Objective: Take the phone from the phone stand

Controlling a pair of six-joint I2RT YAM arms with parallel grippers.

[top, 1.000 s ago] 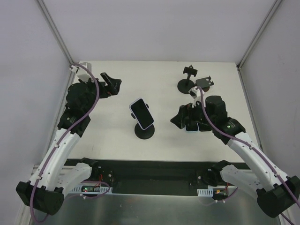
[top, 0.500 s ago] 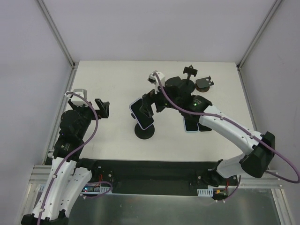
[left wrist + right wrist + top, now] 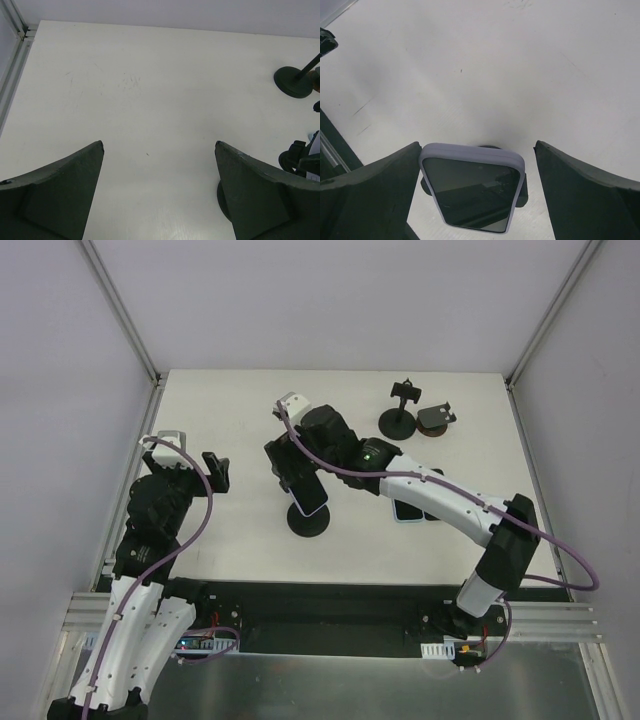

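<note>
The right gripper (image 3: 477, 146) was at the approach step: jaws wide, straddling the phone (image 3: 472, 192), which sat on its stand (image 3: 309, 523), not yet clamped. Next it would need to close on the phone's edges and lift clear. The left gripper (image 3: 159, 145) hung open, well apart.

No text, label, brand, number or sign can be read in any view. The phone (image 3: 472, 192) shows only a dark screen inside a pale case. The small circuit boards (image 3: 200, 643) at the near edge of the table carry markings too small to read.
</note>
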